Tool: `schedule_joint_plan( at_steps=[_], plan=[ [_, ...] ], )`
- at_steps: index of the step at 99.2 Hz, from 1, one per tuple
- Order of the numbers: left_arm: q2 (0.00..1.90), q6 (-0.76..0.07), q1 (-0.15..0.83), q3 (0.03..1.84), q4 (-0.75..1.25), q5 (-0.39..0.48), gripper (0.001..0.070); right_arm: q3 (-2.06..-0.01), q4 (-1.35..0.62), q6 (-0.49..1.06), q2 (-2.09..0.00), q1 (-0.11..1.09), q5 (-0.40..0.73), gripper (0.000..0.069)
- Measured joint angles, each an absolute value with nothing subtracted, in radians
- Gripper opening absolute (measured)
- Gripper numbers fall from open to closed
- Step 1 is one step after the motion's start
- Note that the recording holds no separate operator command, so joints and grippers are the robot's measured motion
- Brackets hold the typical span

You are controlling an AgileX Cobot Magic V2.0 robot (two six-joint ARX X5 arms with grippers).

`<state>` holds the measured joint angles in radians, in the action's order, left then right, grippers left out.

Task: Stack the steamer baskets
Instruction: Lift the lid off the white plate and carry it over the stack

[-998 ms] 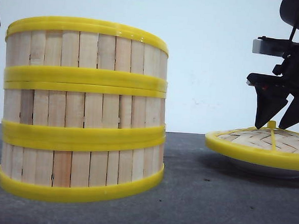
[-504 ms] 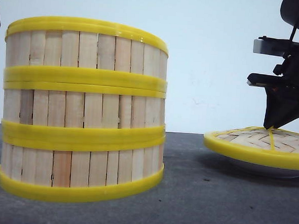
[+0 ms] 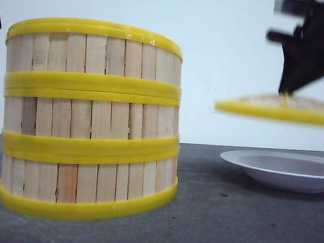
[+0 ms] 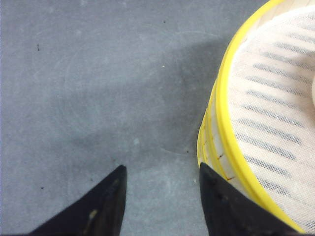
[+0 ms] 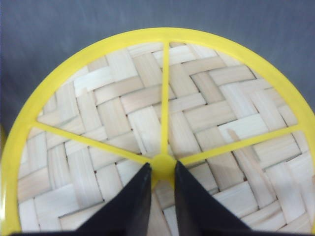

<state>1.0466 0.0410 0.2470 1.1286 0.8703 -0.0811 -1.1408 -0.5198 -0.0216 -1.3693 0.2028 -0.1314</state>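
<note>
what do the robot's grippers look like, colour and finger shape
Both are black. The left gripper has two smooth, dark fingers tapering to blunt points. The right gripper has the same black wedge-shaped fingers; from the front its black body is motion-blurred, with a pale block near the top. No cables or markings can be made out.

Woven lid (image 3: pixel 278 109) airborne — white plate (image 3: pixel 283 170) on table (image 3: pixel 211 212).

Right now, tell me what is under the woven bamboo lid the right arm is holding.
The round woven bamboo lid with yellow rim hangs in the air above the white shallow plate, which sits on the dark grey table. The plate looks bare, though its rim hides the bottom.
</note>
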Motion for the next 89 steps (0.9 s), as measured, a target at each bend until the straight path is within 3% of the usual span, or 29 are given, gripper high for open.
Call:
schedule_joint_plan(
  at_steps=[25,47,89],
  plan=[
    [1.047,0.06,0.142,1.129,0.846,-0.104,0.0269,-1.393,-0.704,-0.003,-1.369,0.248,-0.188,0.0054],
    [1.047,0.048,0.027,1.128,0.824,-0.107,0.0269,-1.581,-0.812,-0.002,-1.375,0.391,-0.191,0.0053],
    [1.047,0.027,0.013,1.128,0.797,-0.106,0.0269,-1.81,-0.822,-0.003,-1.55,0.71,-0.21,0.0053]
  ],
)
